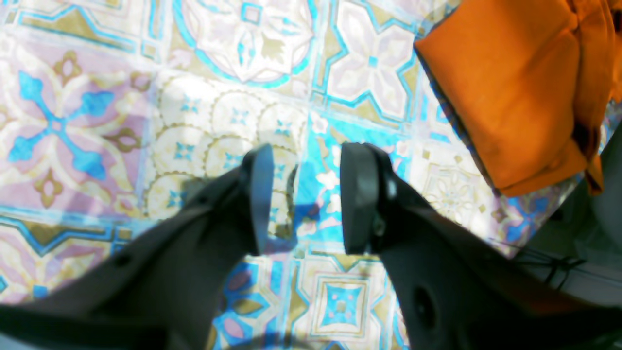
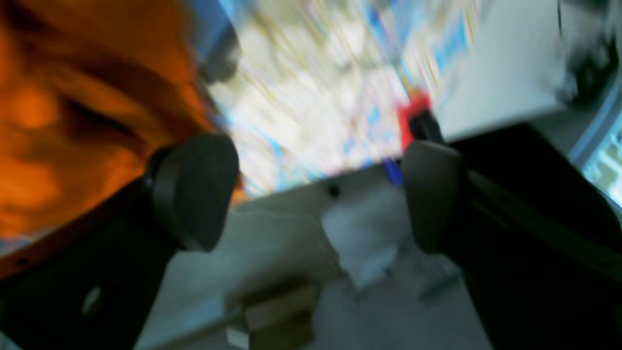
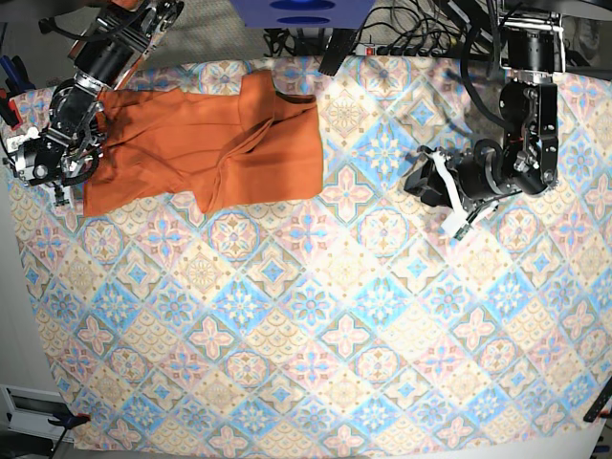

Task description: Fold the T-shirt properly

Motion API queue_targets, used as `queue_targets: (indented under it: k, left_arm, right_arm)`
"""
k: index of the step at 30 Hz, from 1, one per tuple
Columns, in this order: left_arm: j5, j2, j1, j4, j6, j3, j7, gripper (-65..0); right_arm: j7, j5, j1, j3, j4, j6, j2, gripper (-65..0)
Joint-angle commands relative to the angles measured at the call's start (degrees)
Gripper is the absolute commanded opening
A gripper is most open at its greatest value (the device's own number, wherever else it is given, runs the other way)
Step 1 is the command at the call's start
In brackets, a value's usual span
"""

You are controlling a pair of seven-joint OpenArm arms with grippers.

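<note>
Two claws, both mine, both parted and holding nothing.

Left claw (image 1: 301, 199): its two dark fingers (image 1: 257, 194) stand apart with bare tablecloth (image 1: 204, 116) showing in the gap. Nothing is pinched and nothing touches the pads. In the base view this claw (image 3: 430, 186) hangs over the cloth's right half, well apart from the T-shirt (image 3: 206, 143).

Right claw (image 2: 320, 194): spread wider, its rounded pads (image 2: 194, 189) far from each other, with nothing between them. Orange fabric (image 2: 73, 121) fills the frame just beside the left-hand pad; the blur keeps me from telling whether the pad touches it. In the base view this claw (image 3: 38, 163) sits at the shirt's left edge, at the table's far-left corner.

View differences:
- Left wrist view shows only one corner of the shirt (image 1: 510, 97), a smooth doubled layer with a clean edge, near a corner of the cloth.
- Right wrist view is smeared; it shows creased orange folds, washed-out cloth and, past the table edge, pale floor.
- Base view alone shows the whole garment and both arms.

T-shirt: plain orange, lying on the blue-and-beige tile-patterned tablecloth in the upper-left part of the table. It is partly gathered, with one layer folded over the middle, diagonal creases, a dark opening at the top edge and an uneven lower edge.
</note>
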Motion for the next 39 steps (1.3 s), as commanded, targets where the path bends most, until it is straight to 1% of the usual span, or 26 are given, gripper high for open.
queue_targets:
  k: [1, 5, 8, 10, 14, 17, 20, 21, 23, 26, 31, 35, 39]
  left_arm:
    - [-0.90, -0.72, -0.71, 0.87, -0.17, -0.27, -0.78, -43.7]
    - [-0.81, -0.54, -0.71, 0.87, -0.17, -0.18, -0.78, -43.7]
    - [-0.81, -0.54, -0.71, 0.87, -0.17, -0.18, -0.78, -43.7]
    - [-0.81, -0.54, -0.71, 0.78, -0.17, -0.18, -0.78, -43.7]
    - [-0.81, -0.45, -0.71, 0.78, -0.17, -0.10, -0.78, -43.7]
    - [-0.81, -0.45, -0.71, 0.78, -0.17, -0.10, -0.78, -43.7]
    - [-0.81, -0.45, -0.71, 0.78, -0.17, -0.10, -0.78, -43.7]
    - [-0.73, -0.45, -0.71, 0.78, -0.17, -0.10, -0.78, -43.7]
    - [-0.73, -0.45, -0.71, 0.70, -0.17, -0.10, -0.78, -43.7]
    - [-0.73, -0.45, -0.80, -1.06, -0.17, -0.10, -0.78, -43.7]
    - [-0.81, -0.45, -1.15, -3.17, -0.17, 3.24, -0.87, -43.7]
    - [-0.81, -0.45, -1.06, -3.17, -0.17, 3.42, -0.87, -43.7]
    - [-0.90, -0.45, -1.06, -2.82, -0.17, 3.24, -0.87, -43.7]
  right_arm:
    - [-0.04, -0.76, 0.44, 0.19, 0.80, -0.10, 0.48, -11.2]
    - [-0.31, -0.76, 0.52, -1.56, 1.33, -0.10, -0.05, -11.2]
    - [-2.46, -0.76, 0.61, -3.94, 1.50, -0.10, -0.05, -11.2]
    - [-2.46, -0.58, 0.88, -4.73, 2.56, -0.10, -0.05, -11.2]
    - [-2.46, -0.41, 1.05, -4.82, 8.54, -0.10, -1.10, -11.2]
    - [-2.46, -0.41, 3.07, -4.29, 12.58, -0.10, -1.19, -11.2]
    - [-2.46, -0.50, 3.16, -4.20, 12.93, -0.10, -1.28, -11.2]
    - [-2.46, -0.50, 2.99, -4.20, 12.93, -0.10, -1.89, -11.2]
    - [-2.46, -0.50, 2.90, -2.62, 12.58, -0.10, -3.39, -11.2]
    - [-2.46, -0.32, 3.42, -0.16, 9.15, -0.10, -4.27, -11.2]
    - [-2.46, -0.32, 6.41, 4.33, 1.06, -0.10, -4.27, -11.2]
    - [-2.46, 0.30, 6.59, 7.84, -0.87, -0.10, -4.09, -11.2]
    - [-2.46, 8.74, 6.59, 8.63, -0.87, -0.10, -3.83, -11.2]
